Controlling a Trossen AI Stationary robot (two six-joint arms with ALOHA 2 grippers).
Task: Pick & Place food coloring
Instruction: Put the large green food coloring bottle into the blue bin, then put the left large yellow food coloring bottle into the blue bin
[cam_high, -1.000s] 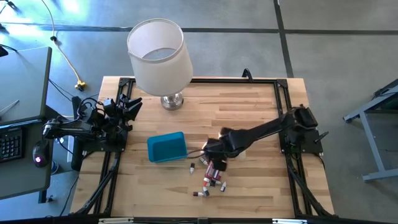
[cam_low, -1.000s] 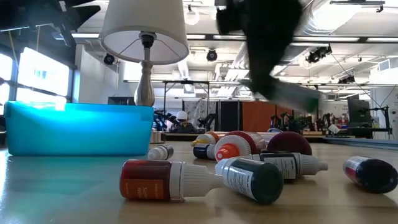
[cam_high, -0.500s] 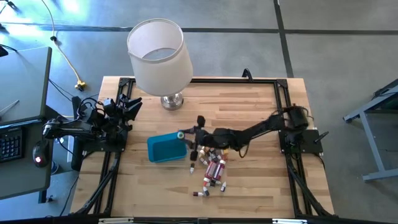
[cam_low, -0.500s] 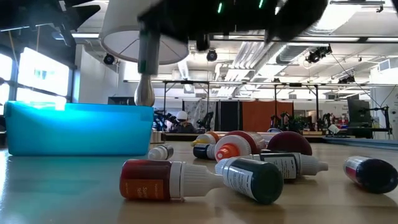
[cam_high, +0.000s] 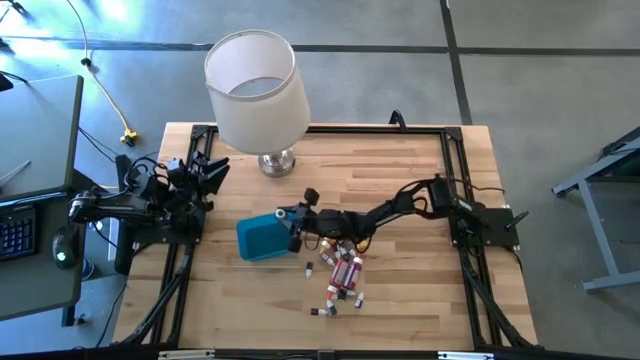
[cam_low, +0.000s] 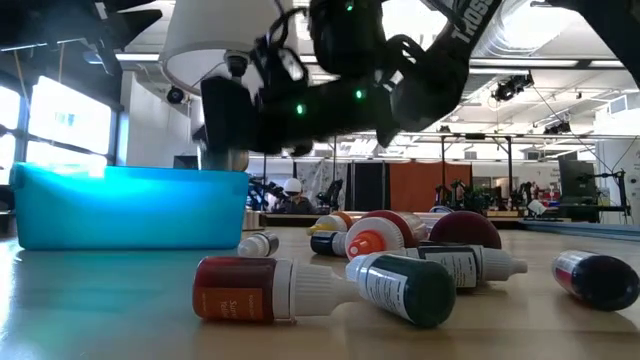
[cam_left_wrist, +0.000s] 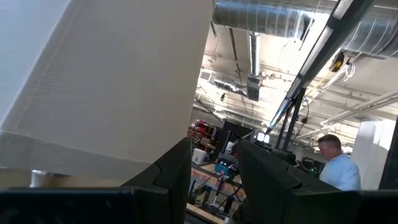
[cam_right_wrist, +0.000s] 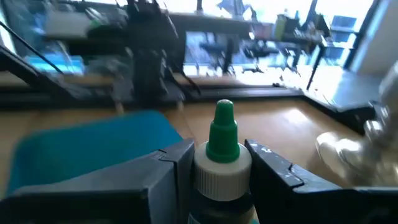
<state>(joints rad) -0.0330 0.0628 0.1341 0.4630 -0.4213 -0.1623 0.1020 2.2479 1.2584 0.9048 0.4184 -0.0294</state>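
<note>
The right tool (cam_right_wrist: 217, 171) is clamped on a green-capped bottle (cam_right_wrist: 222, 146), carried over the edge of the blue tray (cam_high: 266, 236), likely for dropping in. Its wrist view shows that grip. From above, other bottles (cam_high: 340, 280) lie scattered on the surface (cam_high: 400, 300). The left tool (cam_left_wrist: 214, 180) waits aside, part open, empty.

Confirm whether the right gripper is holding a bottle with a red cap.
No: the right gripper grips a bottle with a green cap.

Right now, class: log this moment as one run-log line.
right gripper: shut on green-capped bottle, above blue tray edge | left gripper: parked | other bottles: on table
</note>
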